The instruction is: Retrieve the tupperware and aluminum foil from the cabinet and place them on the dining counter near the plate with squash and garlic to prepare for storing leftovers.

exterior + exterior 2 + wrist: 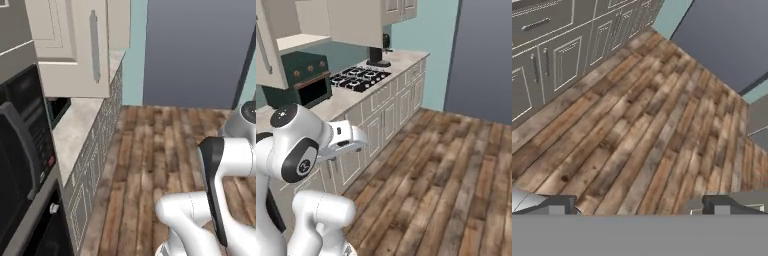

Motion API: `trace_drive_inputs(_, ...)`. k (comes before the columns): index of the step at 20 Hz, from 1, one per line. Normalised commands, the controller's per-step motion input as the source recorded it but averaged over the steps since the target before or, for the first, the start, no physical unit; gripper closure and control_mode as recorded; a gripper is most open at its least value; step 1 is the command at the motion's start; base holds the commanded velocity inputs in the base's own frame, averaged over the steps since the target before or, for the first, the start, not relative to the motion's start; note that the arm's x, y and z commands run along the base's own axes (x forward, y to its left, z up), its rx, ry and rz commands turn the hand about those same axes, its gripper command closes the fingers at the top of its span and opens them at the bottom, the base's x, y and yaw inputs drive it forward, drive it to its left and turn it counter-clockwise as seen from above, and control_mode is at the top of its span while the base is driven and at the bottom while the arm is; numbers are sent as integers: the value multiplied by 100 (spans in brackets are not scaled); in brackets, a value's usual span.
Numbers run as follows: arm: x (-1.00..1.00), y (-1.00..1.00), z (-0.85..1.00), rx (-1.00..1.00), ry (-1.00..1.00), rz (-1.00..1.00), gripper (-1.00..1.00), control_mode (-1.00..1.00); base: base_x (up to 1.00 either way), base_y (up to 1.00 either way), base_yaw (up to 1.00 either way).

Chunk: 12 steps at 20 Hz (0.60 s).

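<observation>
Up on the wall to my left, the cabinet [70, 47] has its door open, bar handle [94, 46] upright, above a pale counter [75, 125]. I can't make out the tupperware or the foil, so I can't tell where they sit. Through the hand camera my gripper [637, 205] points down at bare wood floor [647, 125], fingers [559, 204] spread as wide as they go, gripping nothing. In the right base view a stove [360, 78] sits further along the counter, beside cream drawers [383, 117].
</observation>
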Motion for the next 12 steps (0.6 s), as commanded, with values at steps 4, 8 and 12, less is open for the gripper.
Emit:
trace_drive_inputs(4, 0, 0, 0, 0, 0, 0, -100, 100, 99, -14, 63)
trace_drive_inputs(8, 0, 0, 0, 0, 0, 0, -100, 100, 86, -29, 63)
trace_drive_inputs(12, 0, 0, 0, 0, 0, 0, -100, 100, 73, -30, 62)
